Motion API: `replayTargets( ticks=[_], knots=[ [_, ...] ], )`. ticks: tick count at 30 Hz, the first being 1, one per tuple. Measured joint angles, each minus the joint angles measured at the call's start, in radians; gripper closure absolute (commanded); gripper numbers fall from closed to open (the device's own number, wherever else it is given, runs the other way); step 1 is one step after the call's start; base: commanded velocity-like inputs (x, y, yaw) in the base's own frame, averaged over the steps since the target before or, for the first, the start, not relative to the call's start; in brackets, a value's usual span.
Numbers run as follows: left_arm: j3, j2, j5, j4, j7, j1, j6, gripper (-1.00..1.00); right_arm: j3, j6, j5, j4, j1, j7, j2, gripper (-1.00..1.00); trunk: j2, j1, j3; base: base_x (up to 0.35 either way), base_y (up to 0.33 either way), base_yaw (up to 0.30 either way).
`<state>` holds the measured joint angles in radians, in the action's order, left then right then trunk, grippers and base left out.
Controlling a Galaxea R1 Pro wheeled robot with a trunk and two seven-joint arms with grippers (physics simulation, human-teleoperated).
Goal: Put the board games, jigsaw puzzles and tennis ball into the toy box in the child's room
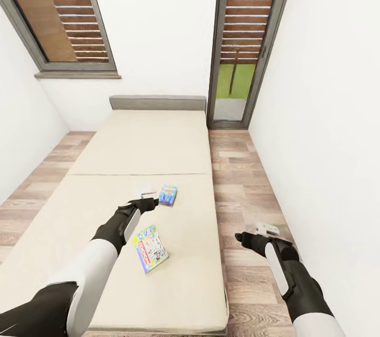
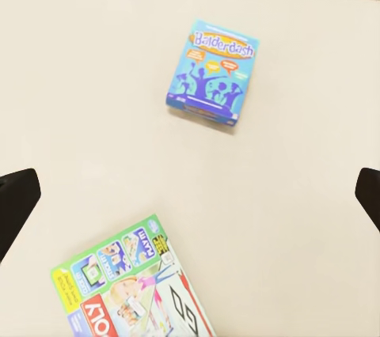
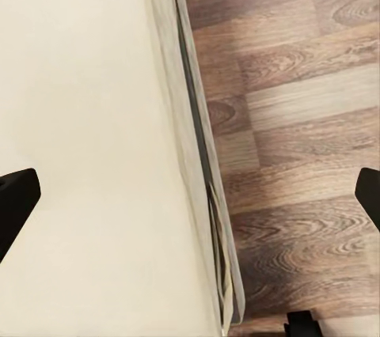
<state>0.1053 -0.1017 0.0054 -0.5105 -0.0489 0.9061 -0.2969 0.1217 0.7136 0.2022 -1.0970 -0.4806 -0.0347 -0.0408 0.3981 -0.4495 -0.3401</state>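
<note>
Looks like early days on this job. Both board games meant to come off the bed [image 1: 137,147] are lying flat on the mattress, neither picked up. The small blue one [image 1: 168,195], "Balderdash" on its lid, sits near the middle seam; the bigger multicoloured one [image 1: 151,248] lies nearer the robot, w/ bare mattress between the two.

Left claw [image 1: 149,202] hangs over the mattress just beside the blue box, to its left from where the robot stands. In the left wrist view its finger tips [image 2: 17,198] sit wide apart at the frame edges w/ nothing between them, so it's spread open and empty, both boxes below it. Right claw [image 1: 244,237] is out past the bed's right edge, over the floor [image 1: 243,178]; in its wrist view the tips [image 3: 16,195] are likewise wide apart and hold nothing.

So I'd judge nothing's been collected from here yet: two games to grab, then the trip to the toy box. Can't say from here how the table items stand.

Surface: plain beige mattress, smooth, one seam across it, low grey headboard [image 1: 157,102] at the far end. Flat thin boxes on a soft top, prob. awkward to get under.

Room: white walls, wood-plank floor, grey-framed window [image 1: 58,20] w/ slatted shutters on the left, tall narrow glazed door [image 1: 248,36] on the right w/ green outside.
</note>
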Motion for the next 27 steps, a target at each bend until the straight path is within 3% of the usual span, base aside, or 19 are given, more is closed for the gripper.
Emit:
replayTargets(
  ticks=[27],
  knots=[
    [-0.002,0.001,0.0,0.0,0.0,0.0,0.003,-1.0,0.004,-0.002,0.001,0.002,0.0,-0.001,0.0,-1.0,0.0,0.0,-0.044,0.0,0.0,0.0]
  ],
)
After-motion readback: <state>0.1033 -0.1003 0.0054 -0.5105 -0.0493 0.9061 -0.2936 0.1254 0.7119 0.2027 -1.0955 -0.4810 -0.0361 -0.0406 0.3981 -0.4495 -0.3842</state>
